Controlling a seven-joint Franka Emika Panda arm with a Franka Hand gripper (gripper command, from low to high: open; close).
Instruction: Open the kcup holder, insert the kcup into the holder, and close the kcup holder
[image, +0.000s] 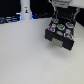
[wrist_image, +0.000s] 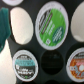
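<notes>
Your gripper (image: 60, 15) hangs over the open kcup holder (image: 52, 34), spread or pinched you cannot tell, green-topped kcup (wrist_image: 52, 23) seated in a hole on the holder's top, orange-printed pod (wrist_image: 78, 64) at its five o'clock.

so the whole scene sits on a plain white table (image: 27, 55), matte and a bit blurry in the exterior view. Only one thing rests directly on it as far as I can tell. The kcup holder (image: 60, 34), a black boxy unit, sits around 2 o'clock from the table's middle, with colourful pod lids showing on its upper face. A tall white bottle-like object (image: 25, 11) stands upright at about 11 o'clock, behind the far edge, well apart from the holder.
</notes>
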